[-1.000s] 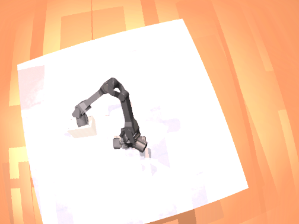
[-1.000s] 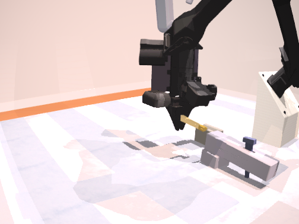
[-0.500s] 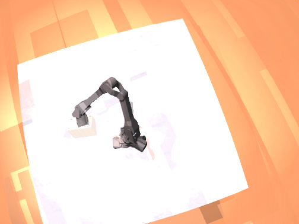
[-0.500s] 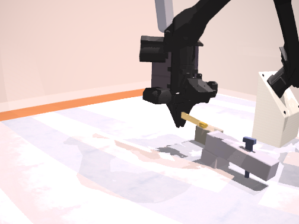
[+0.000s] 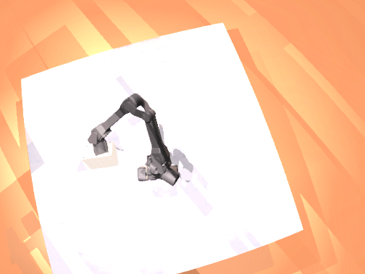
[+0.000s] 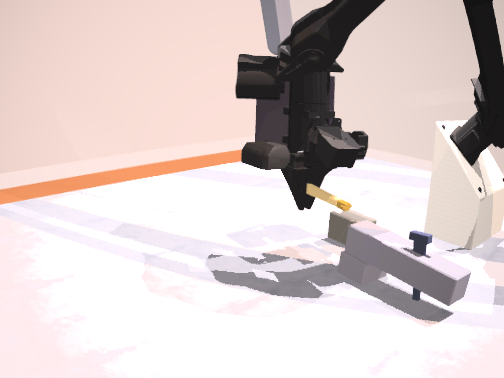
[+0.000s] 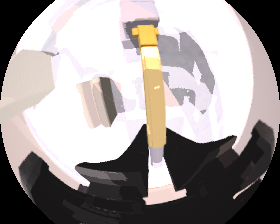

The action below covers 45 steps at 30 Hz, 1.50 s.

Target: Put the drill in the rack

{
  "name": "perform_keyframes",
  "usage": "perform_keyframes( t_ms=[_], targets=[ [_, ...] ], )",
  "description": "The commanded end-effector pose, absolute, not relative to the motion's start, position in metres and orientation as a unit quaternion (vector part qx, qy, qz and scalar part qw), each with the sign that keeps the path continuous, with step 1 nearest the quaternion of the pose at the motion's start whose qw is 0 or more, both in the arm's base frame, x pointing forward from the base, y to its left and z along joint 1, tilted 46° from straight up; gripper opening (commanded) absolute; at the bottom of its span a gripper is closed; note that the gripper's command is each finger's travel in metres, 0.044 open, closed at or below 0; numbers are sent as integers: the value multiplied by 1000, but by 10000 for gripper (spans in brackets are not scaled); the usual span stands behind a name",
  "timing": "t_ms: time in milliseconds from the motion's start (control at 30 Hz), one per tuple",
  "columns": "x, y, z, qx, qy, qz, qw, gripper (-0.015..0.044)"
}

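A: Where is the drill (image 6: 325, 194) (image 7: 154, 100) sitting relative to the block (image 6: 400, 259) (image 7: 139, 11)?

B: It's hanging just off the block's near end, seemingly free. The gripper (image 5: 156, 169) (image 6: 304, 205) (image 7: 156, 137) is closing narrowly around its grey end, holding it.

A: Which way is its long axis running?

B: From the fingers toward the block, collar end leading and dipping a little in the exterior view.

A: And the rack (image 6: 339, 228) (image 7: 104, 102)?

B: It's standing beside the block, behind its near end in the exterior view. In the wrist view it's showing left of the drill, its long side running roughly alongside. So I'm judging the next move as sideways from the block, then down, keeping the collar from clipping the rack.
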<state>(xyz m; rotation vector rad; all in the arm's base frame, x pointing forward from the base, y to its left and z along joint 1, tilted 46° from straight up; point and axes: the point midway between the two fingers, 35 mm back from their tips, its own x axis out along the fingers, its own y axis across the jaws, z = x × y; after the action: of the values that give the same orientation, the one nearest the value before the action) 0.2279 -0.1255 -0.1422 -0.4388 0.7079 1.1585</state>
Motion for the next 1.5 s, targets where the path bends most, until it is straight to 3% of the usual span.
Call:
perform_keyframes(
  t_ms=[0,700,1467],
  targets=[
    [227,-128,-140,-204,325,532,755,0],
    [224,-135,-134,-205,326,532,754,0],
    [186,-123,-143,-204,327,532,754,0]
  ],
)
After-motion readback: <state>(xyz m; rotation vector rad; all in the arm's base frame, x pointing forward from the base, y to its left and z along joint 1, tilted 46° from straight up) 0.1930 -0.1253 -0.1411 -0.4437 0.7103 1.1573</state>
